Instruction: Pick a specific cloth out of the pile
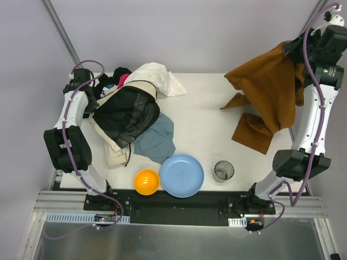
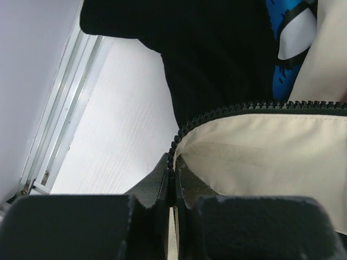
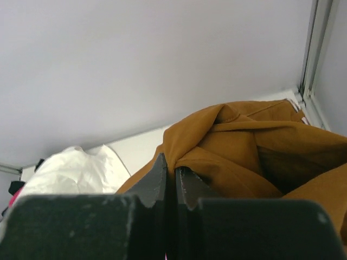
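The cloth (image 1: 271, 92), a long rust-brown piece, hangs over the table at the back right. My right gripper (image 1: 293, 50) is raised high and shut on its top fold. In the right wrist view the brown cloth (image 3: 244, 146) bunches between the shut right gripper (image 3: 174, 172). The pile (image 1: 130, 114) of black, cream, white, pink and blue-grey garments lies at the left of the table. My left gripper (image 1: 102, 92) sits at the pile's back-left edge. The left wrist view shows the left gripper (image 2: 173, 173) shut on the zipper edge of a cream garment (image 2: 260, 151), beside black fabric (image 2: 217, 59).
A blue plate (image 1: 182, 175), an orange bowl (image 1: 147, 181) and a dark mesh cup (image 1: 223, 170) stand along the table's near edge. A white garment (image 1: 157, 76) spreads from the pile toward the back middle. Frame posts rise at both back corners.
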{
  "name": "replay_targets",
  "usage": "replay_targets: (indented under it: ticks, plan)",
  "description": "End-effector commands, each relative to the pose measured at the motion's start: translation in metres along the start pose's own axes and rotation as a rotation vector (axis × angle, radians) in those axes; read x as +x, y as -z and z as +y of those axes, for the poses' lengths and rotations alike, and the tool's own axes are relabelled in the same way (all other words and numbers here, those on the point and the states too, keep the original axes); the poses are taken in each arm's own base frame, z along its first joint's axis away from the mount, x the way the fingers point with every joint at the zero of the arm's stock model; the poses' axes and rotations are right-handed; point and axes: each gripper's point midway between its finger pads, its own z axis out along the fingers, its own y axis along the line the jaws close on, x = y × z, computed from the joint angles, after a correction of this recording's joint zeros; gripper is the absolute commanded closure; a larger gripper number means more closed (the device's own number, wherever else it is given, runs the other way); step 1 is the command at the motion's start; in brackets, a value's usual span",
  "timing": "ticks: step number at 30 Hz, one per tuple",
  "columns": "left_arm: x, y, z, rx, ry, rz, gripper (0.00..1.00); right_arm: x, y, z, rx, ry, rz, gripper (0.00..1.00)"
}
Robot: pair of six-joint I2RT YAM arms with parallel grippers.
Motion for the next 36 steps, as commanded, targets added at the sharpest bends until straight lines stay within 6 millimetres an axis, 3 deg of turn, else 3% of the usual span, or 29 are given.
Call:
replay_targets:
  ticks: [1, 4, 5, 6, 7, 13, 17, 21, 24, 28, 31, 34, 36]
  plan:
    - [-0.004, 0.014, -0.01, 0.086, 0.037, -0.001, 1.0, -0.006, -0.003, 0.005, -0.041, 0.016, -0.09, 1.0]
    - [-0.011, 0.024, -0.015, 0.118, 0.041, -0.029, 1.0, 0.037, -0.022, -0.019, 0.009, -0.011, 0.007, 1.0]
    - [-0.014, 0.029, -0.016, 0.131, 0.045, -0.038, 0.99, 0.06, -0.03, -0.03, 0.031, -0.029, 0.053, 1.0]
    - [-0.015, 0.033, -0.018, 0.149, 0.05, -0.046, 0.98, 0.068, -0.034, -0.035, 0.041, -0.041, 0.066, 1.0]
    - [-0.018, 0.038, -0.021, 0.17, 0.051, -0.058, 0.96, 0.092, -0.04, -0.047, 0.069, -0.058, 0.115, 1.0]
    - [-0.032, 0.075, -0.034, 0.296, 0.074, -0.135, 0.86, 0.191, -0.06, -0.092, 0.18, -0.143, 0.332, 1.0]
    - [-0.039, 0.1, -0.039, 0.369, 0.084, -0.19, 0.66, 0.249, -0.065, -0.112, 0.241, -0.187, 0.479, 1.0]
    - [-0.045, 0.13, -0.05, 0.487, 0.08, -0.243, 0.27, 0.306, -0.064, -0.128, 0.307, -0.21, 0.633, 0.99]
    - [-0.046, 0.154, -0.06, 0.583, 0.071, -0.289, 0.1, 0.34, -0.06, -0.136, 0.355, -0.197, 0.723, 0.99]
    - [-0.048, 0.191, -0.075, 0.733, 0.045, -0.366, 0.01, 0.375, -0.055, -0.147, 0.433, -0.136, 0.827, 0.97]
    - [-0.047, 0.216, -0.084, 0.84, 0.031, -0.399, 0.01, 0.385, -0.053, -0.15, 0.453, -0.121, 0.869, 0.86]
    - [-0.045, 0.235, -0.09, 0.921, 0.018, -0.423, 0.01, 0.371, -0.054, -0.141, 0.425, -0.108, 0.838, 0.74]
    - [-0.043, 0.24, -0.094, 0.957, 0.016, -0.423, 0.01, 0.355, -0.054, -0.13, 0.389, -0.096, 0.802, 0.58]
